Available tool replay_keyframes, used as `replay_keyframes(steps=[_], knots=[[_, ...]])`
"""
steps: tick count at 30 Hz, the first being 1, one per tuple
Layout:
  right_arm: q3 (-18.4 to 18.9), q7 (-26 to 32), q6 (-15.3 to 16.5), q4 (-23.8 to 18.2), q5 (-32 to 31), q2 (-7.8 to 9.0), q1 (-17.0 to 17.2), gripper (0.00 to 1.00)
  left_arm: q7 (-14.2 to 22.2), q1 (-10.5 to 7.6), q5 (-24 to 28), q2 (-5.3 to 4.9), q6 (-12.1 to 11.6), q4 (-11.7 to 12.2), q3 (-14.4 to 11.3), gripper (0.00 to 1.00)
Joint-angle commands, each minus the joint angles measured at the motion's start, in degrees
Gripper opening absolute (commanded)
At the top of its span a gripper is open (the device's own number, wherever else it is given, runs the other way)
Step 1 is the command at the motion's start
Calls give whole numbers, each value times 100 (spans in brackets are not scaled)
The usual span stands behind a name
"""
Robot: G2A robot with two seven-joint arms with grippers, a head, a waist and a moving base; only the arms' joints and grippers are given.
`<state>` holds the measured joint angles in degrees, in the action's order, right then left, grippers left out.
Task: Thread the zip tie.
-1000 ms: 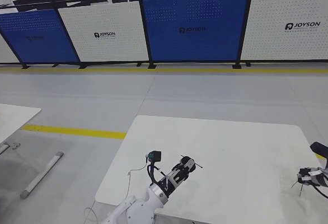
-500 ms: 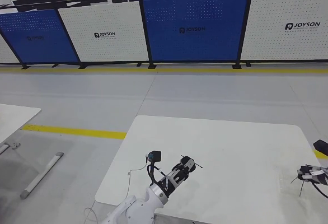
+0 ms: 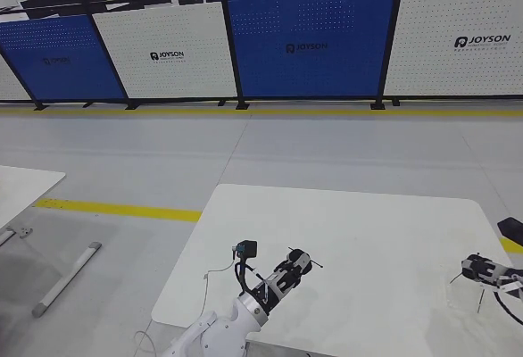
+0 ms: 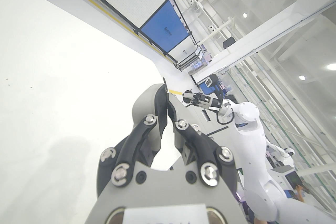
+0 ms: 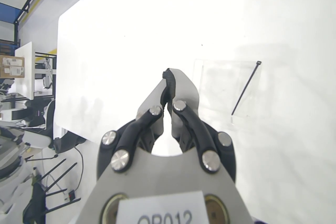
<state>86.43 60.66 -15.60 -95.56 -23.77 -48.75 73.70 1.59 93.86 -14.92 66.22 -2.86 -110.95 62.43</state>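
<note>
At the far left edge of the top view stands a second white table (image 3: pixel 7 192), well apart from the work. The white bench (image 3: pixel 360 223) fills the lower middle of the frame. The left hand (image 3: pixel 303 261) hangs over the bench's lower left part, near its front edge, pointing up and to the right in the frame. Its own wrist camera shows the two dark fingers (image 4: pixel 160 104) pressed together at the tips.

Farther right, close to the bench's right edge, a clear sheet (image 5: pixel 218 88) lies flat on the surface. A black zip tie (image 5: pixel 246 88) rests straight on this sheet, with its square head at a corner of the sheet and its thin tail ending near an edge. No hand touches it.

At the lower right of the top view, the right hand (image 5: pixel 168 78) sits just above the zip tie in the frame, its tips pointing left. Its fingers are closed on another black zip tie, apart from the one on the sheet.

Blue and white perforated panels (image 3: pixel 311 49) line the top of the frame, across the grey floor.
</note>
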Motion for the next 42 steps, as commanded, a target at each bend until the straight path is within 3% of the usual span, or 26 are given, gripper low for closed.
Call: replay_keyframes(steps=[1, 5, 9, 11, 13, 17, 20, 33, 42], knots=[[0, 0, -1, 0, 1, 0, 0, 0, 0, 0, 0, 0, 0, 0, 0, 0], [1, -114, 114, -12, 135, -13, 53, 0, 0, 0, 0, 0, 0, 0, 0, 0], [283, -582, 437, 35, 1143, -67, 210, 0, 0, 0, 0, 0, 0, 0, 0, 0], [338, -833, 787, -37, 1591, -100, 360, 0, 0, 0, 0, 0, 0, 0, 0, 0], [326, -1129, 870, -140, 1743, -128, 489, 0, 0, 0, 0, 0, 0, 0, 0, 0], [181, -1758, 742, -417, 2027, -202, 692, 0, 0, 0, 0, 0, 0, 0, 0, 0], [0, -1876, 574, -354, 2240, -248, 705, 0, 0, 0, 0, 0, 0, 0, 0, 0], [-68, -1886, 601, -311, 2317, -264, 696, 0, 0, 0, 0, 0, 0, 0, 0, 0], [-222, -3223, 2109, -322, 2098, -368, 1229, 0, 0, 0, 0, 0, 0, 0, 0, 0]])
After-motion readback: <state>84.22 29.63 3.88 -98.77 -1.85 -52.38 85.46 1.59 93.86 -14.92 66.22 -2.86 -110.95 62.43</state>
